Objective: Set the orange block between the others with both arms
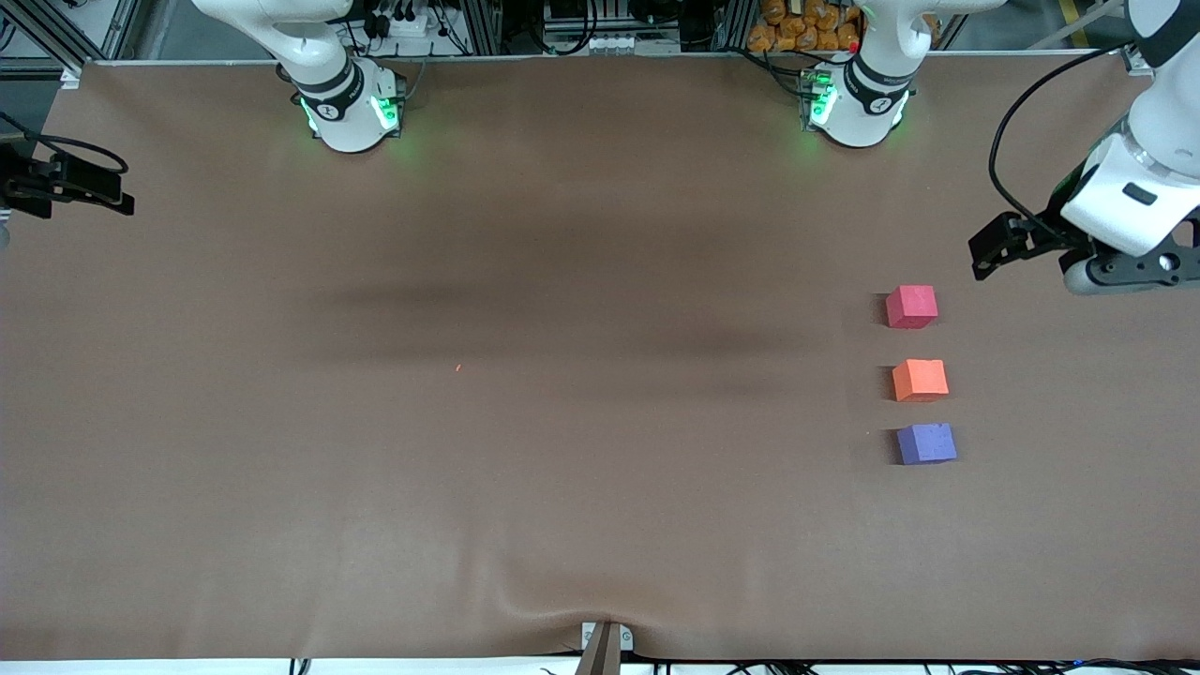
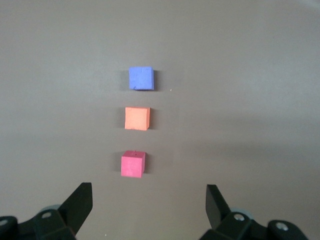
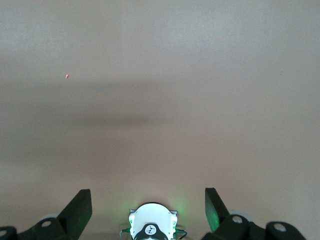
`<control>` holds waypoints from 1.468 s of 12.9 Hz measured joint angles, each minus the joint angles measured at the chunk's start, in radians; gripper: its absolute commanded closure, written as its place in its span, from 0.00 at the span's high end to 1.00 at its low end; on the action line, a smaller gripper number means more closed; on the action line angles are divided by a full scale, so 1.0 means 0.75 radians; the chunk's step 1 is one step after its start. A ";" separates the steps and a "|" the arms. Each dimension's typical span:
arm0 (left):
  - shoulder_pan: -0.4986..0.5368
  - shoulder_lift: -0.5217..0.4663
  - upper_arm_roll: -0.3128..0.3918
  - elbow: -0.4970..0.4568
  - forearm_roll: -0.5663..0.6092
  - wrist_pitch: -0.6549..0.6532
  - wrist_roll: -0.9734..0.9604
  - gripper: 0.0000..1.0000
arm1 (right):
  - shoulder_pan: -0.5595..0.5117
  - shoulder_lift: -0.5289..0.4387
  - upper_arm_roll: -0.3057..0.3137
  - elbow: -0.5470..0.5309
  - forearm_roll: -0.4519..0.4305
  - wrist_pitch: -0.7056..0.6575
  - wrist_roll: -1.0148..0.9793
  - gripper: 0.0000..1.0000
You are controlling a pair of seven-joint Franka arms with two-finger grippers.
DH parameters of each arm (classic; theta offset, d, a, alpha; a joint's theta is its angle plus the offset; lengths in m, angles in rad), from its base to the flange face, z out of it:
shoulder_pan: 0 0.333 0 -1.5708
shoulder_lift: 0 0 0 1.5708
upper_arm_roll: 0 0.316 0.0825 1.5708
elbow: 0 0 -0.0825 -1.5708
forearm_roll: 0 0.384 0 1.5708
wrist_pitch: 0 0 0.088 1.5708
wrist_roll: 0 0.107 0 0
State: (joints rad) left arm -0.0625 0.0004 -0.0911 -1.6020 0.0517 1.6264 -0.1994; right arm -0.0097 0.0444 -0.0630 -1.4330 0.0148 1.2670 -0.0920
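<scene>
On the brown table (image 1: 562, 422) we see three cubes in a row toward the left arm's end: the pinkish-red cube (image 1: 911, 307) farthest from the front camera, the orange block (image 1: 920, 380) between, the purple cube (image 1: 926, 443) nearest, none touching. Our left hand (image 2: 149, 200) hangs wide and empty above the table by the pinkish-red cube. Our right hand (image 3: 148, 199), also wide and empty, waits over bare table at its own end.

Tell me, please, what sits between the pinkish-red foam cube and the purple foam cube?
The orange foam cube, apart from both the pinkish-red cube and purple cube, in the front view.
</scene>
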 measured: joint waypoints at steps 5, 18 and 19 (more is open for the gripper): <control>-0.036 -0.096 0.052 -0.073 -0.004 0.000 0.004 1.00 | 0.000 0.000 0.000 0.000 0.000 -0.001 0.000 1.00; -0.037 -0.063 0.075 0.017 -0.084 -0.110 0.004 1.00 | -0.001 -0.002 -0.003 0.041 0.000 -0.001 0.000 1.00; -0.035 -0.063 0.077 0.019 -0.084 -0.116 0.004 1.00 | -0.001 -0.002 -0.003 0.041 0.000 -0.001 0.000 1.00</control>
State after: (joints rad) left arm -0.0890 -0.0467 -0.0333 -1.5881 -0.0111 1.5394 -0.1966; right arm -0.0102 0.0426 -0.0649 -1.4020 0.0146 1.2663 -0.0920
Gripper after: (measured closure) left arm 0.000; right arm 0.000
